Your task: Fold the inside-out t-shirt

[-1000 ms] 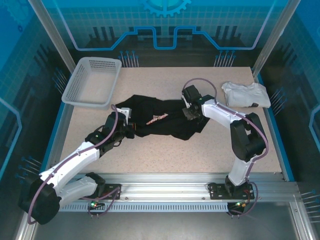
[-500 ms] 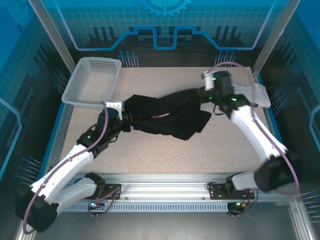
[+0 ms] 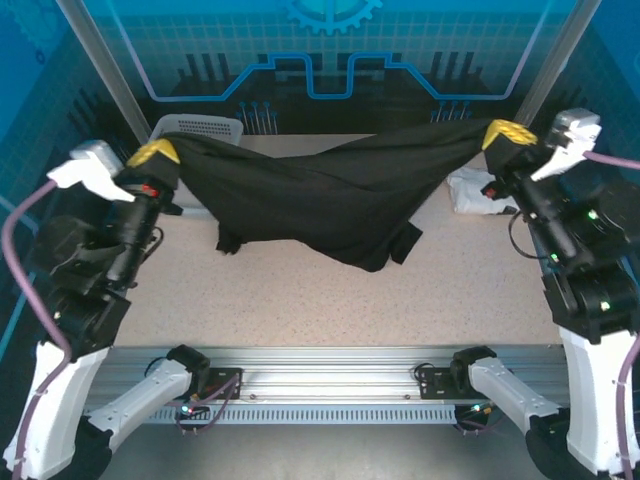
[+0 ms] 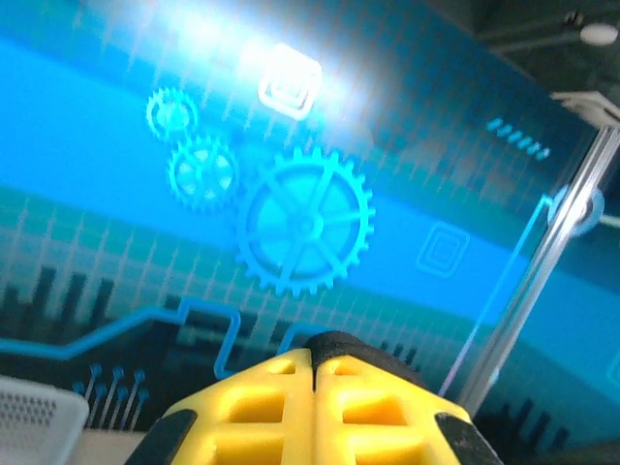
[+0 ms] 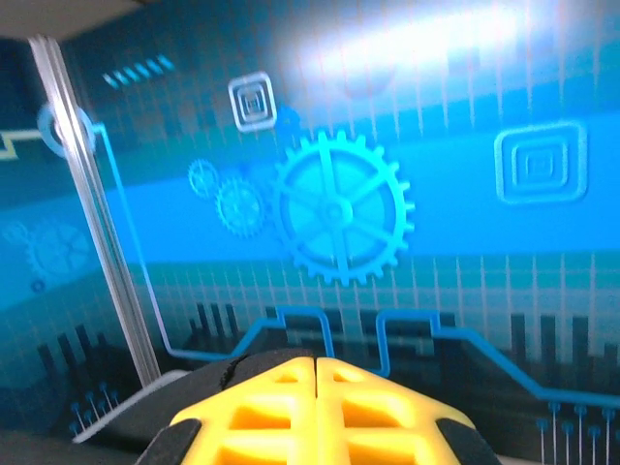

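The left claw [image 3: 157,153] and right claw [image 3: 508,133] hold the black t-shirt [image 3: 320,195] stretched aloft between them above the table [image 3: 300,300].

The speckled beige worktop [image 3: 330,310] carries a pale mesh basket [image 3: 205,127] at its far left corner and a folded white garment [image 3: 466,192] near its far right edge, both partly hidden behind the t-shirt [image 3: 330,200], whose lowest fold hangs to mid-worktop, contact unclear.
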